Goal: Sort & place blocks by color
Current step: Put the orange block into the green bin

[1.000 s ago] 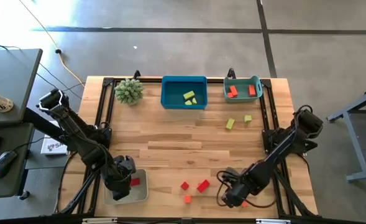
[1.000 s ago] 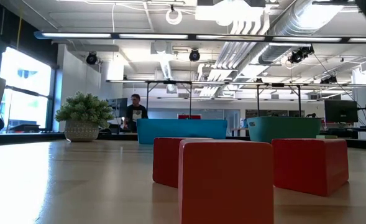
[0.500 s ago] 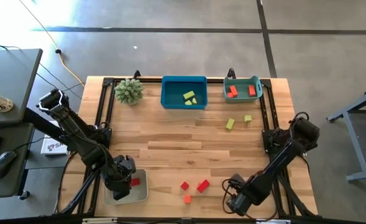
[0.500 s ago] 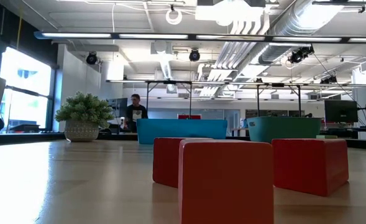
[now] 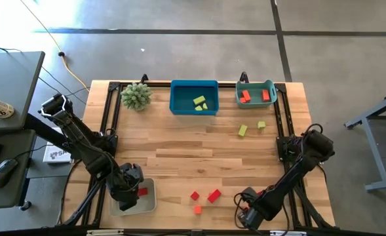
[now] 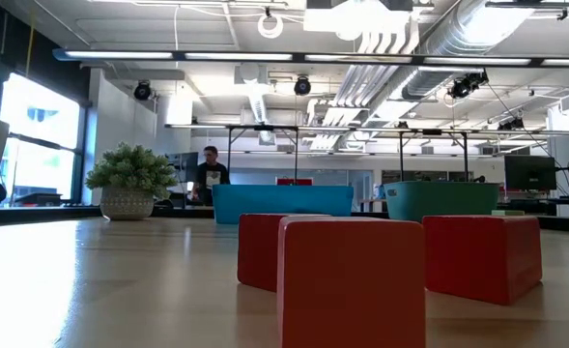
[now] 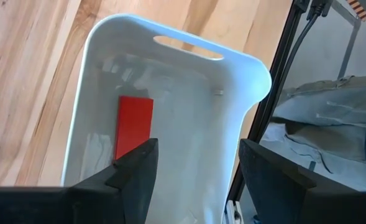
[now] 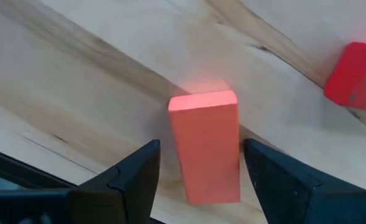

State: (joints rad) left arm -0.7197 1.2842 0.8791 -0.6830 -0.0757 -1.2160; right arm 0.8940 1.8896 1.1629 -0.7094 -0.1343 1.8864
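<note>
At the table's near edge, our right gripper (image 8: 198, 171) hangs with fingers spread wide over an orange block (image 8: 206, 146), which lies flat, its long axis running between them. It looks rigid, light and smooth-sided; we'd pinch its long flanks. Farther left, our left gripper (image 7: 195, 168) gapes over the white tray (image 7: 245, 68).

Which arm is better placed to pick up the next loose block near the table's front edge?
The right. Its gripper has open jaws on either side of an orange block on the wood. The left gripper hangs open over the white tray, above a red block already inside.
</note>
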